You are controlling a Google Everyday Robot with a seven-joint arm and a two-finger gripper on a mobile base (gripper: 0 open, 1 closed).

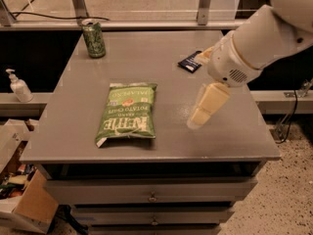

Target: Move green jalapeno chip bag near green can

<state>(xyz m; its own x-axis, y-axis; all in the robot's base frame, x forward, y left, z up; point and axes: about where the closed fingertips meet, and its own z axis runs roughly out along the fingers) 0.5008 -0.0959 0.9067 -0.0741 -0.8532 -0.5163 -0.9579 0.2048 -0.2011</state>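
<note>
**A:** Where is the green jalapeno chip bag (128,112)?

**B:** It lies flat on the grey worktop (161,43), lettering up, near the front edge. Its front left corner curls up a little. I'll place everything else from the bag.

**A:** And the green can (93,38)?

**B:** It stands upright beyond the bag's far end and a little to the left, at the back corner of the worktop. It is well apart from the bag, with bare surface between them.

**A:** Where is the pincer (195,121)?

**B:** It is to the right of the bag and clear of it. It hangs tip-down from the white arm (259,38), which reaches in from the right. It is low over the worktop, and nothing is in it that I can see. It is released.

**A:** Is anything else close by?

**B:** A small dark packet (190,61) lies beyond the bag and to its right, with one corner hidden behind the arm's wrist. A white pump bottle (18,86) stands to the bag's left, off the worktop on a lower ledge. A cardboard box (29,207) sits down on the floor, below and left of the bag. Under the bag, the front of the unit shows grey drawers (151,192).
</note>
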